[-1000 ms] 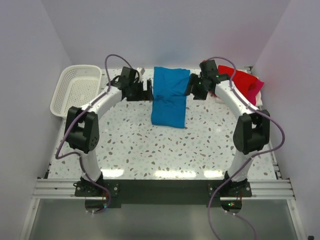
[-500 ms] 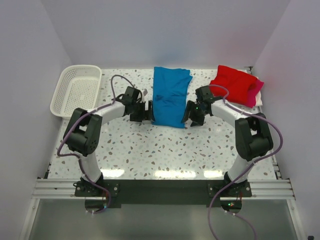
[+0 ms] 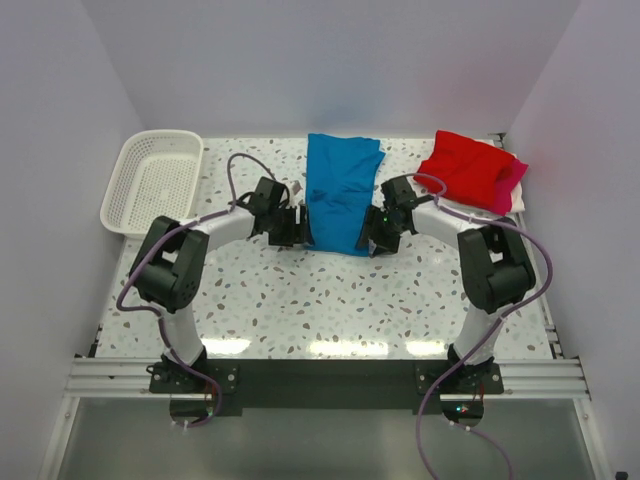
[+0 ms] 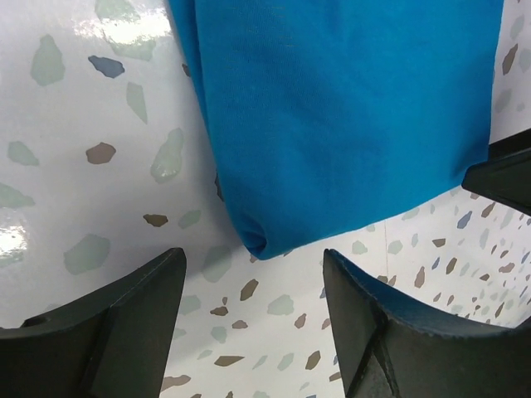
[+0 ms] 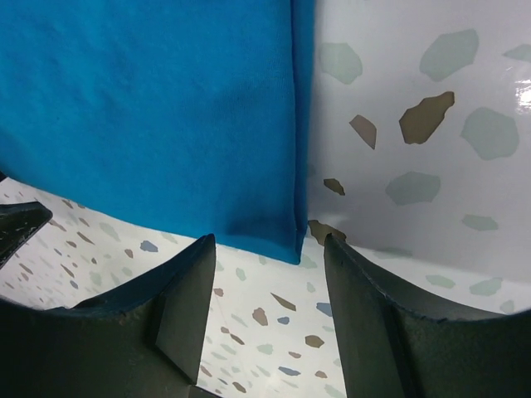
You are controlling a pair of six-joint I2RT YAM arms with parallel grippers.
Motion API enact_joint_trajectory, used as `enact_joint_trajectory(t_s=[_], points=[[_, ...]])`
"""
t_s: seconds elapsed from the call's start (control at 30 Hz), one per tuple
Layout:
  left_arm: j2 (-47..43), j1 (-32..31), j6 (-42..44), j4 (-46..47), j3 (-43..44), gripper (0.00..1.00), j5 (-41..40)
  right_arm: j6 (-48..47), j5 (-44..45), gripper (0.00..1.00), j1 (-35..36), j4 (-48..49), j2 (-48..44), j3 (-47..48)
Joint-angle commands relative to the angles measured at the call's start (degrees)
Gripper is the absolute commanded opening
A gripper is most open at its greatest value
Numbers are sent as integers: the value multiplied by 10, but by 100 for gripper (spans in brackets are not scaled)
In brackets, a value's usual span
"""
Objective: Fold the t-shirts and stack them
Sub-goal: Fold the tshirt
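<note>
The blue t-shirt (image 3: 340, 195) lies folded in a long strip on the table's middle. Its near left corner (image 4: 259, 239) sits just ahead of my left gripper (image 4: 253, 286), which is open with only tabletop between the fingers (image 4: 124, 323). My right gripper (image 5: 270, 286) is open too, the shirt's near right corner (image 5: 282, 245) just ahead of its fingers (image 5: 398, 323). In the top view the left gripper (image 3: 296, 228) and right gripper (image 3: 374, 233) flank the shirt's near end, low on the table. The red t-shirt (image 3: 462, 163) lies folded on the magenta one (image 3: 508, 186) at the back right.
A white mesh basket (image 3: 155, 180) stands at the back left. The speckled tabletop (image 3: 330, 300) stretches toward the arm bases. Walls close in the back and both sides. Each wrist view catches a dark tip of the other gripper at its edge.
Both grippers have come from the shirt's far half down to its near corners and dropped low to the table. The left jaws have narrowed somewhat. The blue shirt lies as it did before.
</note>
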Motion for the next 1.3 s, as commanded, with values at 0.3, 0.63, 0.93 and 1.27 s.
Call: enact_joint_trajectory(t_s=[0.3, 0.63, 0.93, 1.27], points=[[5, -7, -6, 34, -25, 59, 17, 3, -1, 54, 6, 26, 23, -4], [7, -9, -7, 43, -31, 24, 38, -4, -10, 28, 13, 16, 23, -6], [10, -13, 7, 52, -24, 1, 51, -23, -16, 16, 27, 1, 29, -10], [-14, -13, 54, 26, -19, 0, -3, -30, -8, 12, 29, -10, 28, -5]])
